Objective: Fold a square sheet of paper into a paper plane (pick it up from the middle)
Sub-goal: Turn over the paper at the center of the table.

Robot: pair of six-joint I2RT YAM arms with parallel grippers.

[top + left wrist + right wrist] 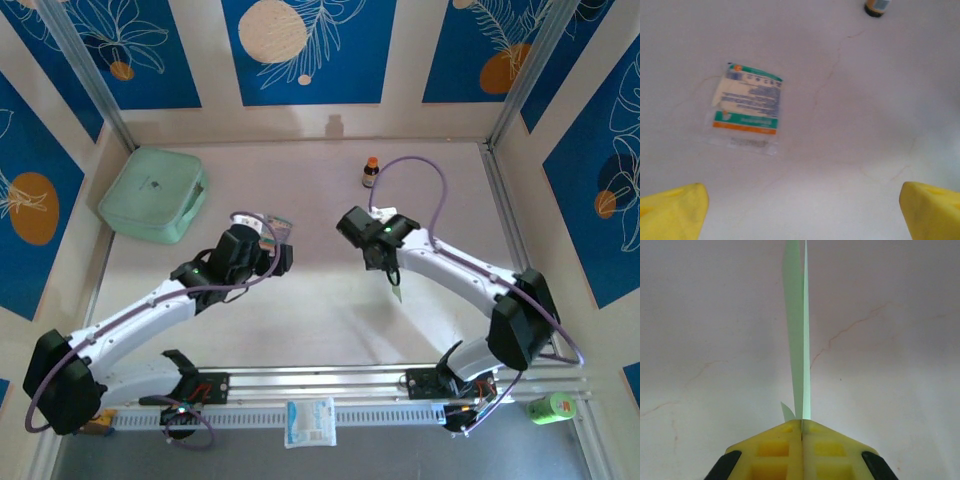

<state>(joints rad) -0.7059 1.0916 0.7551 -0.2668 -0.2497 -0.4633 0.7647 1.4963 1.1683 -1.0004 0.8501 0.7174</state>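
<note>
Two grippers: R gripper (801, 427) tight on slim creased lime paper plane (797, 330); L gripper (802, 212) wide apart, empty.

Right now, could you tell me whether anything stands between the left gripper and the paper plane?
Nothing visible does: bare table lies between the open left gripper and the paper plane pinched in the right gripper.

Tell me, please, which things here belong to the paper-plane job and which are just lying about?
Job: folded green paper, pinched in the right end effector.
Lying about: mint-green box, small bottle, printed packet.
</note>
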